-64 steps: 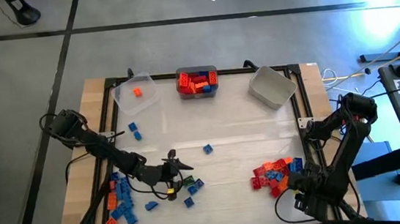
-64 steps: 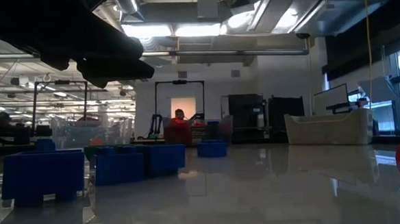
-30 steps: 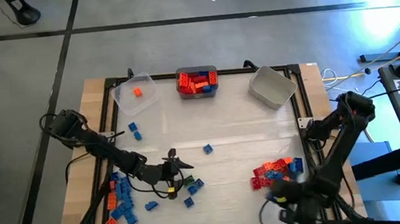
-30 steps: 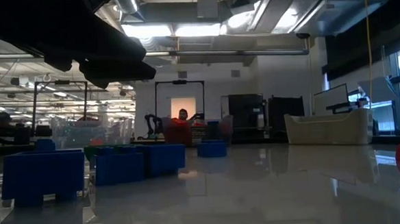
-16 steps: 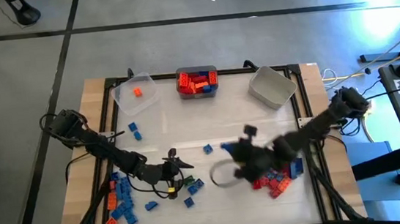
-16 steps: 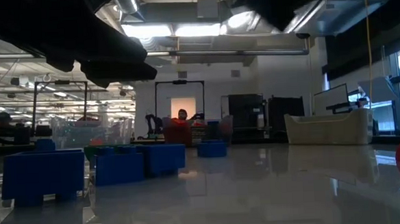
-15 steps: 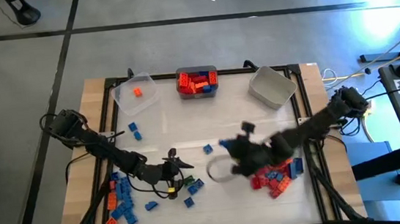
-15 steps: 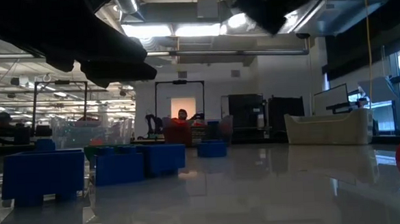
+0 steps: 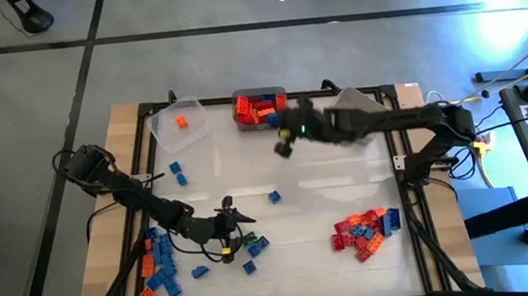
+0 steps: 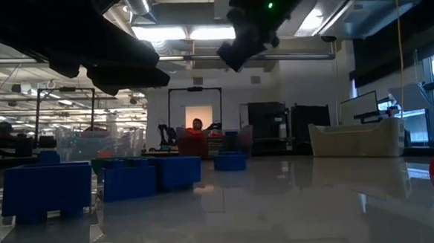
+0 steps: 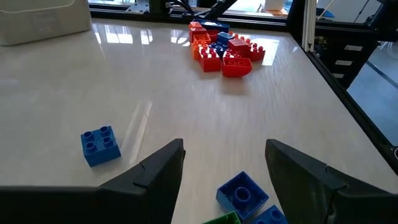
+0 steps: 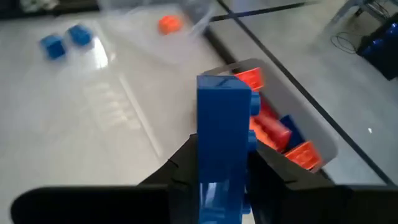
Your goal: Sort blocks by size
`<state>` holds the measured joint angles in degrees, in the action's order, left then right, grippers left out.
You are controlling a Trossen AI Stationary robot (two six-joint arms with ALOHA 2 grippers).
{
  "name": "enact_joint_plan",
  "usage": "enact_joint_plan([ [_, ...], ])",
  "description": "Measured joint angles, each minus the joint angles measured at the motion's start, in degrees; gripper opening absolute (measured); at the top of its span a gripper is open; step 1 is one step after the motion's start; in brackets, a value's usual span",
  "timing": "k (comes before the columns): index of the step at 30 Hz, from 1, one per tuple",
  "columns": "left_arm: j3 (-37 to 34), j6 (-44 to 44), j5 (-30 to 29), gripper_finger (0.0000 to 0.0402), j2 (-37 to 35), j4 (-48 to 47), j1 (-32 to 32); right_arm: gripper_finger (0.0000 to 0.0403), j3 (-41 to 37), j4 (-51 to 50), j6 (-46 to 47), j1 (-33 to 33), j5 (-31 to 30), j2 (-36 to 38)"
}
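Table: pale top [image 9: 325, 176], centre frame in the high view.
Right gripper [image 9: 283, 146]: upper centre, fingers clamped on a blue block [image 12: 222, 134].
Nearby: middle bin [image 9: 260, 109] of red and blue blocks, just beside.
Left gripper [image 9: 233, 231]: lower left, jaws spread, nothing held, amid blue blocks [image 9: 163, 260].
Red pile [image 9: 361, 231]: lower right.

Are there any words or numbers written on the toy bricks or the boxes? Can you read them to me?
None can be read.
Blue studded plastic brick in the right tool: no print visible.
Red and orange plastic brick pile: no print visible.
Clear plastic bin: no label visible.
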<state>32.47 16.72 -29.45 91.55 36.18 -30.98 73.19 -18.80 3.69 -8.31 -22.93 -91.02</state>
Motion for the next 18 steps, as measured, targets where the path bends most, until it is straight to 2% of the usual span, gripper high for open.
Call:
enact_joint_plan([
  [9,0.0,0.1,-0.1,0.0214,0.0,0.0,0.0,0.0090,-0.1,9.6,-0.7,-14.3,10.4,-5.2],
  [18,0.0,-0.7,-0.3,0.0214,0.0,-0.1,0.2,0.0090,-0.2,12.6,12.9,-23.2,17.1,-14.2],
])
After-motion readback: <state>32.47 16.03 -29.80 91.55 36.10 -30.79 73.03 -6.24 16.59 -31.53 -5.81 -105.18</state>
